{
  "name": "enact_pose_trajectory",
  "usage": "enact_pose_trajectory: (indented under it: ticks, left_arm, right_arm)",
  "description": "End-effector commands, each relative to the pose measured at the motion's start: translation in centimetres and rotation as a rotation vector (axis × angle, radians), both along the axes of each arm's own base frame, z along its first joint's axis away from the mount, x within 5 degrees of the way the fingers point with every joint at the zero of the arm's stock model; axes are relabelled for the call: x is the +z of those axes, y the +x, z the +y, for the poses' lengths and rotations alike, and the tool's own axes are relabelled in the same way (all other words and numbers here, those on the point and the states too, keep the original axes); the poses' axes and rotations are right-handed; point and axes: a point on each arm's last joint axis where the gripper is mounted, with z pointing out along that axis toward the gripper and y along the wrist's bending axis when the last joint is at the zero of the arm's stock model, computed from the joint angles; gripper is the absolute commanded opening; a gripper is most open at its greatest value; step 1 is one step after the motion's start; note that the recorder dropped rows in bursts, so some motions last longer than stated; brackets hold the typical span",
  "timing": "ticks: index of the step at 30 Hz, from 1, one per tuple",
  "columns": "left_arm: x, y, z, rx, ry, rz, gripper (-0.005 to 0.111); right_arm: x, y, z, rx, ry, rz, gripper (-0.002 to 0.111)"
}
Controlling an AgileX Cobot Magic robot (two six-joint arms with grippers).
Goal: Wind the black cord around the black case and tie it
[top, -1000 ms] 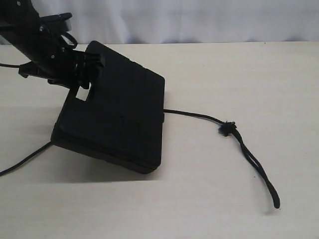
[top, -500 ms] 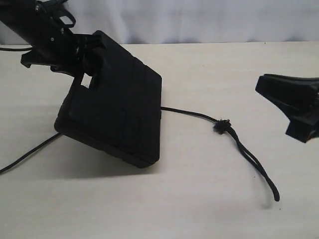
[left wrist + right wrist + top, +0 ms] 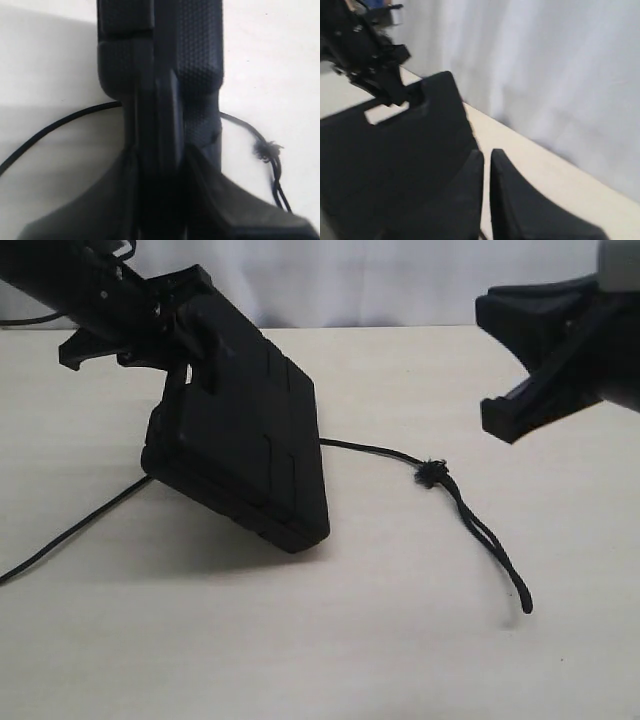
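Around the black case [image 3: 250,450]: tilted up on its lower edge, walls off the middle of the table [image 3: 330,660]. No way in at its top edge, taken up by the left gripper [image 3: 185,340] with jaws clamped on the handle end. Out from under the case on both sides, the black cord [image 3: 375,449] flat on the table, low, yet crosses any sweep along the surface. Past the knot [image 3: 430,475], away from the case, the right gripper [image 3: 520,365] up in the air, with passage beneath. Open table in front of the case's lower edge and beyond the cord's looped end.
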Motion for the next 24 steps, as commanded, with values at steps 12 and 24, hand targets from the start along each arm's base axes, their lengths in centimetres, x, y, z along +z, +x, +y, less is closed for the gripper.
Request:
enact_pose_trajectory:
  ticks: [12, 24]
  left_arm:
    - [2.2, 0.3, -0.9, 0.044, -0.157, -0.068, 0.0]
    - [2.1, 0.3, -0.9, 0.044, -0.157, -0.068, 0.0]
  right_arm:
    - [-6.3, -1.8, 8.3, -0.186, -0.261, -0.073, 0.005]
    - [-13.7, -5.8, 11.3, 0.054, 0.179, -0.001, 0.005]
